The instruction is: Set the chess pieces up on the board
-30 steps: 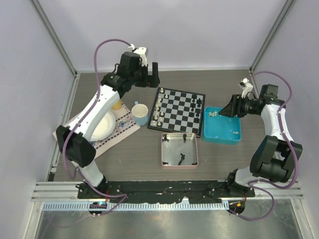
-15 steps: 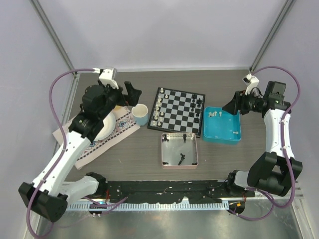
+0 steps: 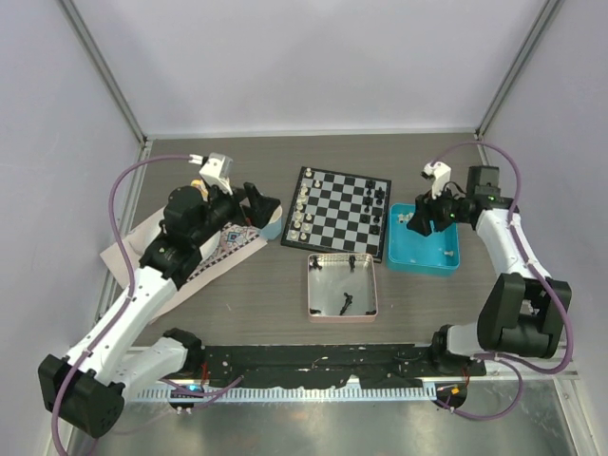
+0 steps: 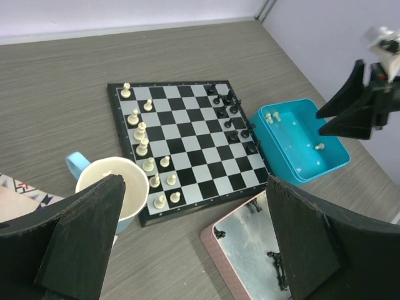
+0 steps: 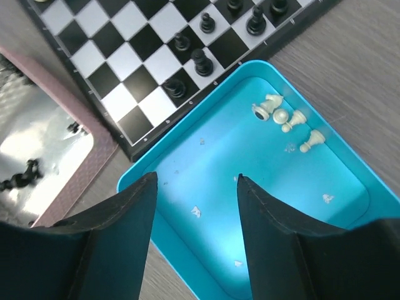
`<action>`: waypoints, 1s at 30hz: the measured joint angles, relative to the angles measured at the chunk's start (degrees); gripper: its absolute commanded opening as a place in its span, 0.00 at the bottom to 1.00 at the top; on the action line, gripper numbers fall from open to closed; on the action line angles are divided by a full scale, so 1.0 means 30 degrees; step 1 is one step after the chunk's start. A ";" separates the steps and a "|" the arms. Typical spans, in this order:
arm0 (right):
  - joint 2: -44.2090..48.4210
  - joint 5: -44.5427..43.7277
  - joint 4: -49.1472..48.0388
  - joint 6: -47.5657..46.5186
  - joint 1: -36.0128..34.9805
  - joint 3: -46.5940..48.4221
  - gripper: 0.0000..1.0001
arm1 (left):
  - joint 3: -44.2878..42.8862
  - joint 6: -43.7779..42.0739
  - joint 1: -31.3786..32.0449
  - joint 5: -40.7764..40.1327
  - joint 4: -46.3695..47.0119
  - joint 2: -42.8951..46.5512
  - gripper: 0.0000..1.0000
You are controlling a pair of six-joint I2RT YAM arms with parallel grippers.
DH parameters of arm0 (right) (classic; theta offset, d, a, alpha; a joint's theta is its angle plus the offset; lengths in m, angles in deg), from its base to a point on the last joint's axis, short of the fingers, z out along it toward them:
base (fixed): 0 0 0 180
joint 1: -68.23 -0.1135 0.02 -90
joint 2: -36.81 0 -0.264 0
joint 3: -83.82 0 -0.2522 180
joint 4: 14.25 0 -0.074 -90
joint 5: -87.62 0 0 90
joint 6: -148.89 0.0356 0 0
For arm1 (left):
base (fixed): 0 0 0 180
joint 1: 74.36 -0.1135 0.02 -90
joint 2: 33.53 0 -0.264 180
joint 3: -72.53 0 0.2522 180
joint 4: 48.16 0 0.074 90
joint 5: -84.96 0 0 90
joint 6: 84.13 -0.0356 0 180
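The board [image 3: 337, 211] lies mid-table, with white chess pieces [image 4: 142, 139] along its left side and black ones [image 4: 232, 119] along its right. More white pieces [image 5: 284, 116] lie in the blue tray [image 3: 429, 255]. A few black pieces [image 3: 345, 303] lie in the pink tray [image 3: 318, 285]. My left gripper [image 3: 262, 207] is open and empty, hovering over the blue cup [image 4: 109, 187] left of the board [image 4: 187, 140]. My right gripper [image 3: 418, 220] is open and empty above the blue tray [image 5: 206, 162], near its left part.
A patterned placemat [image 3: 226, 249] lies at the left under my left arm. The pink tray [image 4: 244, 250] sits just in front of the board. Grey walls close in the table on three sides.
My left arm has swung back, and its gripper now sits over the cup. My right gripper has lowered slightly over the blue tray. Both stay open.
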 measured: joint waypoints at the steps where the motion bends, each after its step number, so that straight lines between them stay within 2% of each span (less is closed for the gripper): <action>1: -0.0117 -0.0911 -0.0838 0.0903 -0.0495 -0.0255 0.52 | 0.0000 0.0080 0.0000 0.0080 0.0211 -0.0168 1.00; 4: -0.0510 -0.3869 -0.2827 0.3672 -0.2288 -0.0947 0.41 | 0.0000 0.0211 0.0000 0.0386 0.0911 -0.0678 1.00; 7: -0.1552 -0.6572 -0.4189 0.6003 -0.3716 -0.1107 0.36 | 0.0000 0.0386 0.0000 0.0707 0.1239 -0.1311 1.00; 12: -0.2827 -1.0003 -0.5537 0.8247 -0.4065 -0.1107 0.29 | 0.0000 0.0525 0.0000 0.1020 0.1304 -0.1792 1.00; 22: -0.4896 -1.3355 -0.6615 0.9843 -0.3934 -0.0860 0.29 | 0.0000 0.0495 0.0000 0.1078 0.1632 -0.1807 1.00; 30: -0.5253 -1.5482 -0.7453 1.0710 -0.3934 -0.0852 0.33 | 0.0000 0.0481 0.0000 0.1217 0.1639 -0.1938 1.00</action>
